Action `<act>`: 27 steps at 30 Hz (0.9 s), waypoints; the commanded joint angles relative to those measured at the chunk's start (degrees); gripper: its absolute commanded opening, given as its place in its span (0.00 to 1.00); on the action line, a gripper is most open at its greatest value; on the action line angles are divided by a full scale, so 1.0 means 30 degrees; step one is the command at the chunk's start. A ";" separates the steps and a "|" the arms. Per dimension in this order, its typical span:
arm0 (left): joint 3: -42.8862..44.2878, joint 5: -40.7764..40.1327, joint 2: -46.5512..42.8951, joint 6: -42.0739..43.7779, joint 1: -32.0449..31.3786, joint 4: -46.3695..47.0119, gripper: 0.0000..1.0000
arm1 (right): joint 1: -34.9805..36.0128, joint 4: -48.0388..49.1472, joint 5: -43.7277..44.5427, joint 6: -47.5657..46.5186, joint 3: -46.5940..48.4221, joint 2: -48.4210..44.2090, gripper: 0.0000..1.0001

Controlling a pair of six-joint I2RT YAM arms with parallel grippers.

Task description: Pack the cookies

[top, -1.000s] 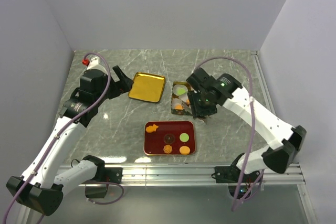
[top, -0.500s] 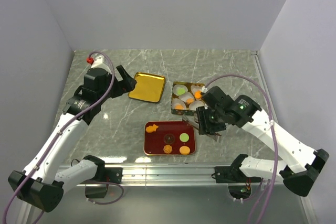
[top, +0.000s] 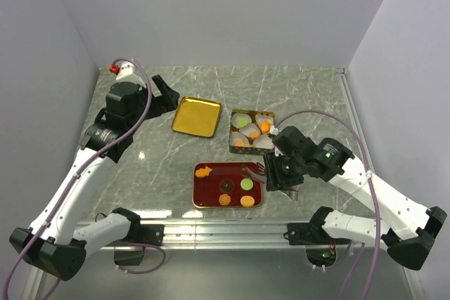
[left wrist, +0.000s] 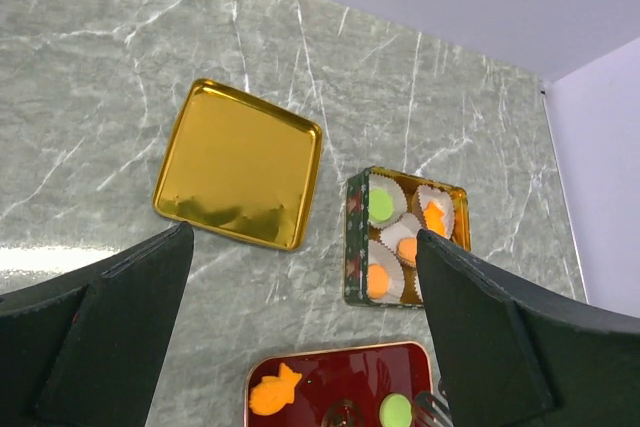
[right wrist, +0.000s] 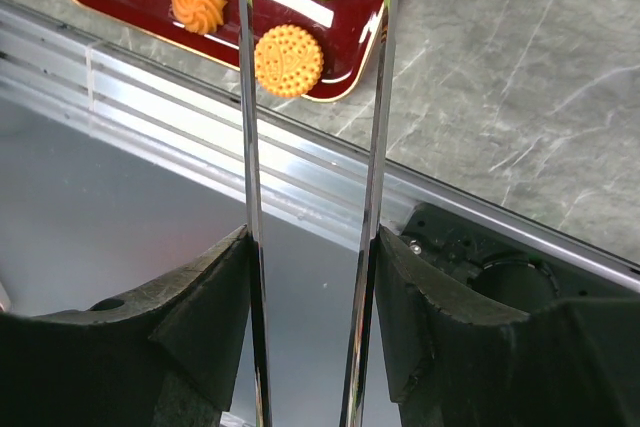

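Looks close to half done. Counts four cookies (left wrist: 380, 205) already seated in white paper cups (left wrist: 398, 231) inside the gold-rimmed tin (left wrist: 352, 257): one green and three orange, with at least one cup at the near right corner seemingly empty in the overhead view. Leaves five more on the red tray (top: 211, 192) just in front of the tin: the orange fish cookie (top: 203, 171), a brown disc (top: 226, 185), a green disc (top: 247, 183), an orange swirl (top: 224, 199) and a plain orange biscuit (top: 247, 201). Finds the gold lid (top: 196, 116) lying flat beside the tin on its left, not yet fitted. Has the right gripper (right wrist: 312, 247) clamped around a pair of metal tweezers (right wrist: 247, 147), blades apart with nothing seen between them, tips at the tray's right edge near the green disc. Has the left gripper (left wrist: 305, 247) raised high to the left of the lid, jaws spread wide and empty. Calls, by this reading, for five more transfers, then probably the lid.
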 commanded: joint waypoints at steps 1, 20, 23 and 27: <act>-0.0301 -0.0224 -0.0711 -0.0083 -0.0071 0.1275 0.99 | 0.0298 0.0637 -0.0232 -0.0163 0.0047 -0.0254 0.56; -0.2675 -0.0809 -0.2966 -0.1959 -0.0071 0.0367 0.99 | 0.1206 -0.0301 0.0412 -0.0926 -0.0099 0.1765 0.56; -0.2821 -0.0868 -0.3171 -0.2048 -0.0071 0.0280 0.99 | 0.1294 -0.0272 0.0471 -0.0896 -0.0128 0.2353 0.56; -0.3085 -0.0898 -0.3406 -0.2107 -0.0071 0.0192 0.99 | 0.1441 -0.0243 0.0472 -0.0954 -0.0012 0.2939 0.56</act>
